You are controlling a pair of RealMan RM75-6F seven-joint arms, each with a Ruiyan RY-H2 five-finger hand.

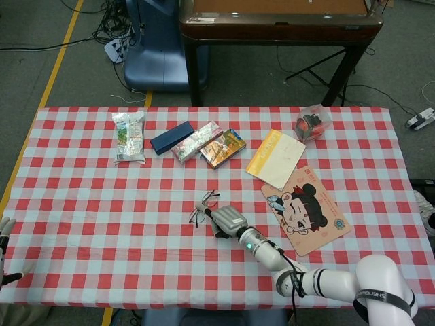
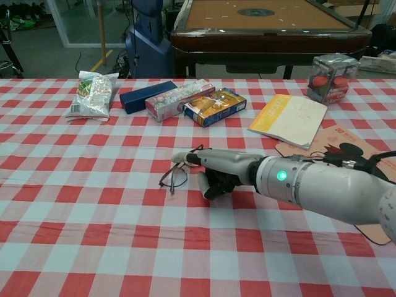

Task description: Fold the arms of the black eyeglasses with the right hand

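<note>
The black eyeglasses (image 1: 202, 208) (image 2: 175, 172) lie on the checked tablecloth a little left of the table's middle. One arm (image 2: 198, 148) is bent in toward the frame. My right hand (image 1: 227, 220) (image 2: 218, 171) lies just right of them, palm down. One outstretched finger (image 2: 183, 156) rests on the frame's top at the hinge, and the other fingers are curled under, holding nothing. My left hand (image 1: 4, 234) shows only at the lower left edge of the head view, off the table, with its fingers apart and nothing in it.
Along the back stand a snack bag (image 1: 129, 136), a dark blue case (image 1: 172, 137), two snack boxes (image 1: 209, 144), a yellow notebook (image 1: 276, 157) and a clear box of red items (image 1: 312, 123). A cartoon board (image 1: 307, 210) lies right of my right forearm.
</note>
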